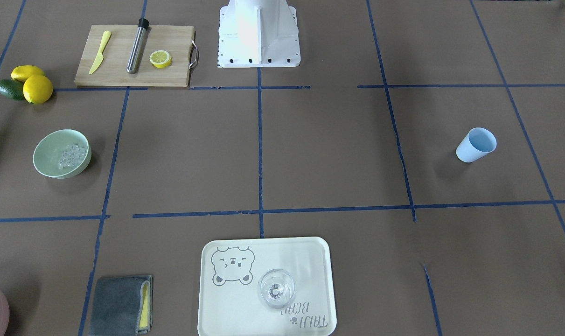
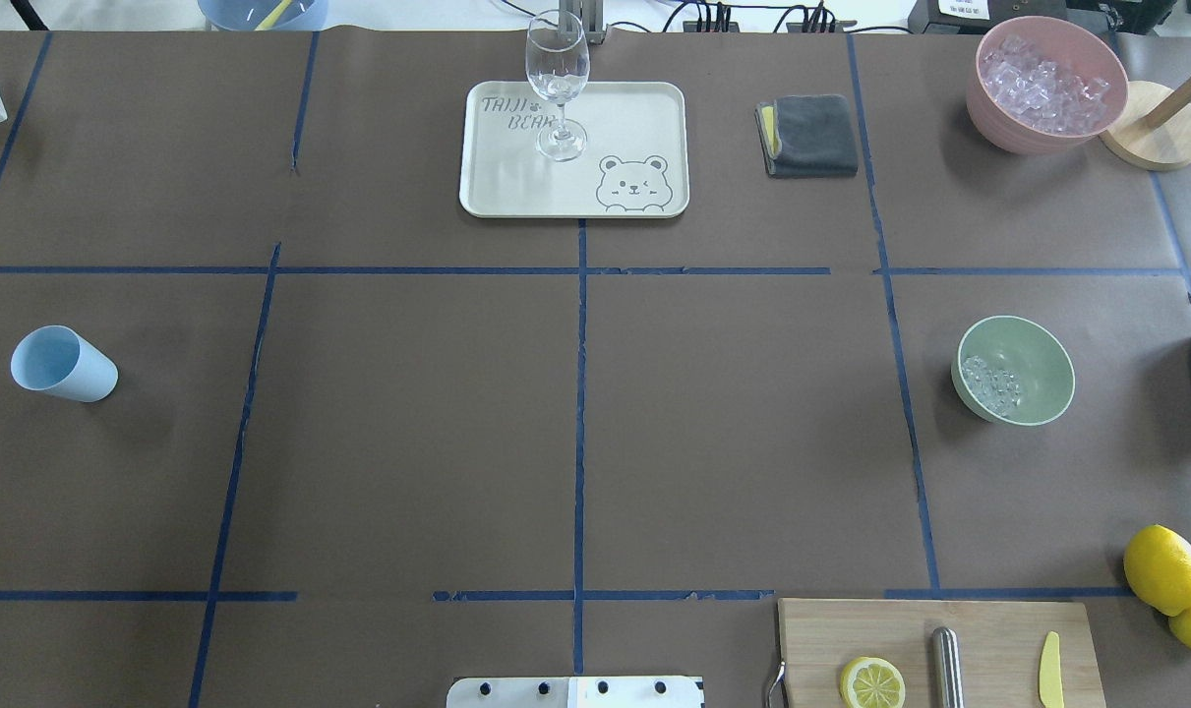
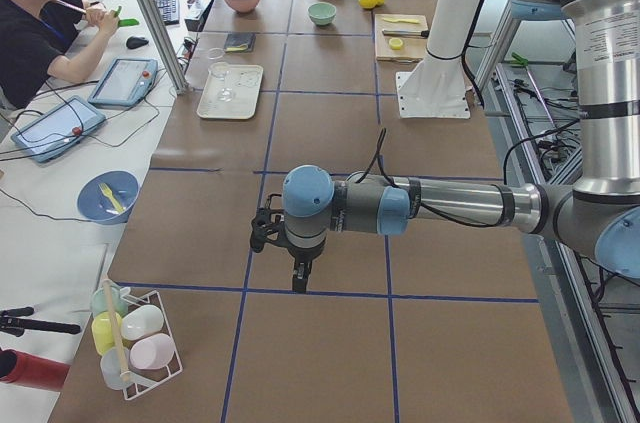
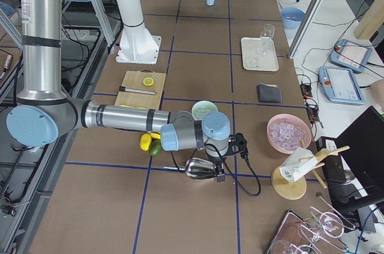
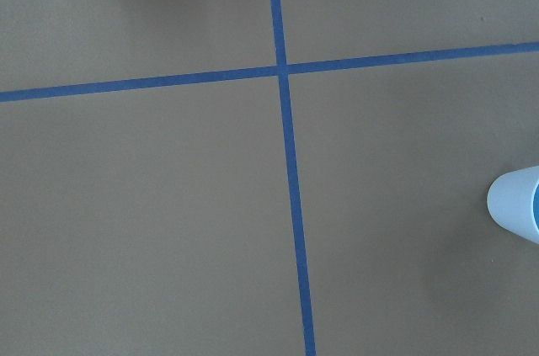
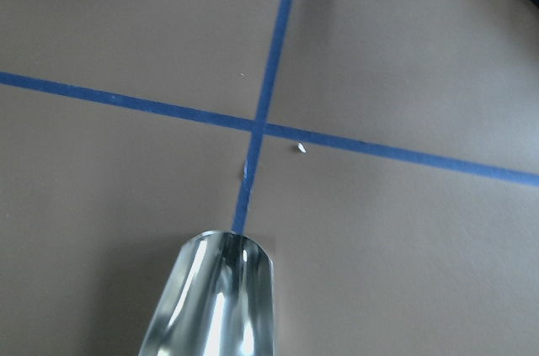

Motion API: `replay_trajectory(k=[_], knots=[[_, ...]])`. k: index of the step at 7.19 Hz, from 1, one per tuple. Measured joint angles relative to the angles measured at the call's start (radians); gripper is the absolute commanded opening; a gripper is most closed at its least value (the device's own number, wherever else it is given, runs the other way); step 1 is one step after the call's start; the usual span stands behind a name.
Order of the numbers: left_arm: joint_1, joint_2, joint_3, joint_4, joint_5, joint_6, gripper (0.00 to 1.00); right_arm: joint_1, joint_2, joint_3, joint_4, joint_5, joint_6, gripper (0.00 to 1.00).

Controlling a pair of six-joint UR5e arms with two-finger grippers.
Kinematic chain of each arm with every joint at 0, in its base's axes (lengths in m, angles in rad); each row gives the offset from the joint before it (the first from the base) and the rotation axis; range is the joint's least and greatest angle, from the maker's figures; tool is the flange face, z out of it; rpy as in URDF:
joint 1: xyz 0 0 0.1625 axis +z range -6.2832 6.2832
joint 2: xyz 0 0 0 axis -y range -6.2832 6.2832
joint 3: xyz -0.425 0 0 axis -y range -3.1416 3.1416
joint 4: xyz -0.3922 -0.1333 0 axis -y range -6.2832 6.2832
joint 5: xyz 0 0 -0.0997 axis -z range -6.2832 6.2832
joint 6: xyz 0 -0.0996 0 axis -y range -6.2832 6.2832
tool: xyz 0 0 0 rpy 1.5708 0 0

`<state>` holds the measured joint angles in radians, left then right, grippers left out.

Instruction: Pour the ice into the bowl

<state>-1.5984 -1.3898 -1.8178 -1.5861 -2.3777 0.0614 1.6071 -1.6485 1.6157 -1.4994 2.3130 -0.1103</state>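
The mint-green bowl (image 2: pixel 1013 370) stands on the table's right side with a small pile of clear ice cubes (image 2: pixel 990 383) inside; both also show in the front view (image 1: pixel 62 154). My right gripper (image 4: pixel 217 169) hovers over the table near the bowl's right. In the right wrist view a shiny metal scoop (image 6: pixel 215 297) lies below it on the table and looks empty; the fingers themselves are hidden. My left gripper (image 3: pixel 298 278) points down over the left end of the table. It shows only in the left side view, so I cannot tell if it is open.
A pink bowl full of ice (image 2: pixel 1047 84) stands at the far right. A blue cup (image 2: pixel 62 364) is at the left. A tray (image 2: pixel 516 177) with a wine glass (image 2: pixel 558 79), a grey cloth (image 2: pixel 809 135), a cutting board (image 2: pixel 988 629) and lemons (image 2: pixel 1161 568) sit around.
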Motion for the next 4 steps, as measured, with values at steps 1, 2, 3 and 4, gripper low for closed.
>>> replay_trajectory(k=[1, 2, 3, 4], knots=[[0.0, 0.0, 0.0, 0.001, 0.0, 0.0, 1.0, 0.019, -0.005, 0.04, -0.077, -0.007, -0.003, 1.0], [0.0, 0.0, 0.001, 0.003, 0.0, 0.0, 1.0, 0.025, -0.006, 0.068, -0.128, -0.009, -0.002, 1.0], [0.001, 0.001, 0.006, 0.006, 0.0, 0.0, 1.0, 0.024, -0.007, 0.081, -0.151, -0.001, -0.004, 1.0], [0.001, 0.003, 0.01, 0.008, 0.001, -0.001, 1.0, 0.014, -0.012, 0.091, -0.146, 0.002, -0.011, 1.0]])
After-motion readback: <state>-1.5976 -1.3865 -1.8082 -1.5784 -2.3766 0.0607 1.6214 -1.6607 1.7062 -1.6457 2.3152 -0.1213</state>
